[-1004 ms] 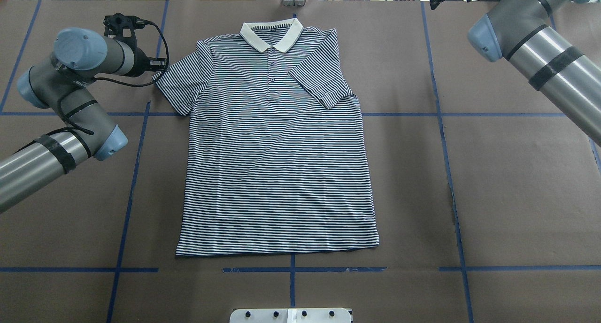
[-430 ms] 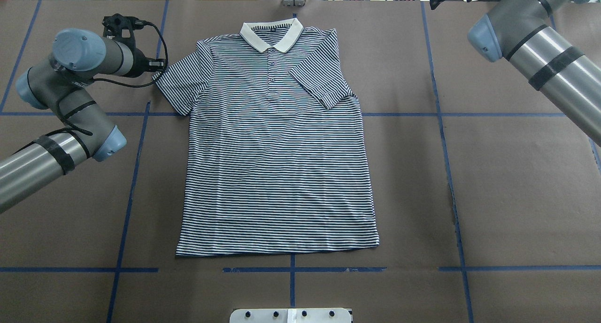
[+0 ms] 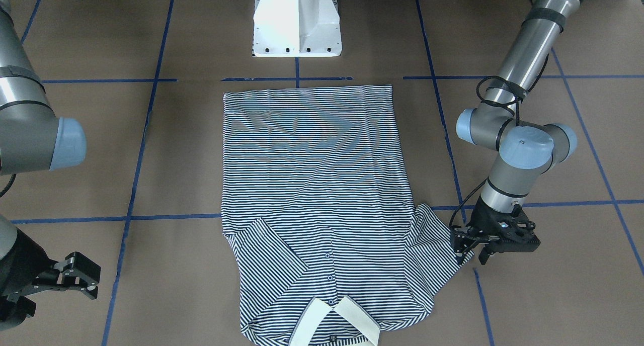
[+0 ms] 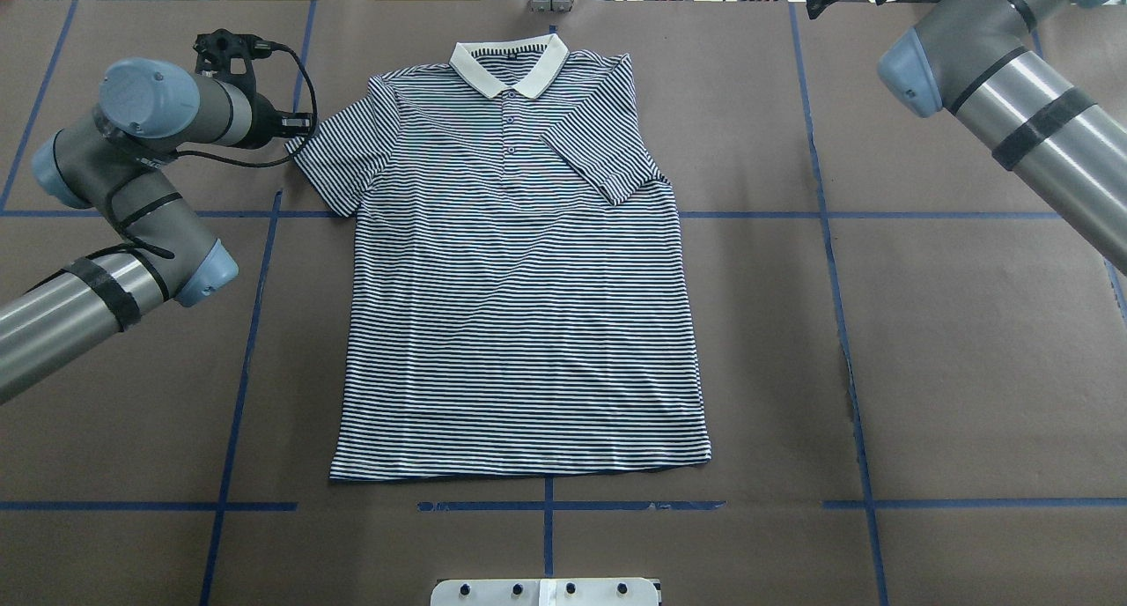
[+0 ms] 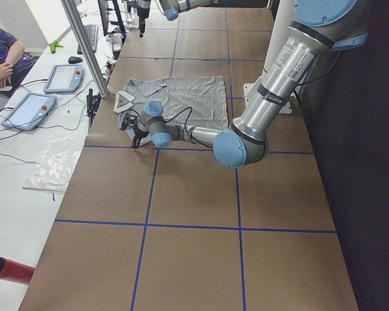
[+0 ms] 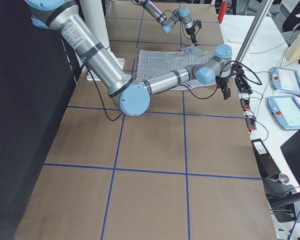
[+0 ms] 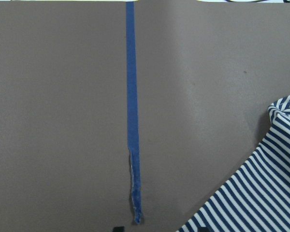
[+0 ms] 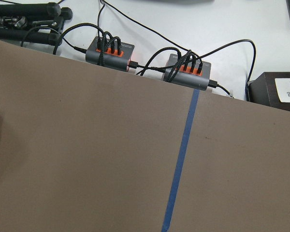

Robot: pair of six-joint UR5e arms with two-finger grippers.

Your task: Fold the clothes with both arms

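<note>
Exterior front-facing view: the left gripper, jaws parted, is set at the polo shirt's sleeve edge, so the hem could be missed or bunched; the right gripper is likewise held parted.

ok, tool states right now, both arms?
Left tool: open, at the polo shirt sleeve edge, gripping nothing.
Right tool: open, empty, away from the shirt.

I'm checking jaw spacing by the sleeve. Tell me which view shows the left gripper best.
Exterior front-facing: the left gripper shows whole, jaws open at the sleeve edge. Overhead hides its jaws under the wrist; both side views show it small; its wrist camera sees only table and sleeve.
</note>
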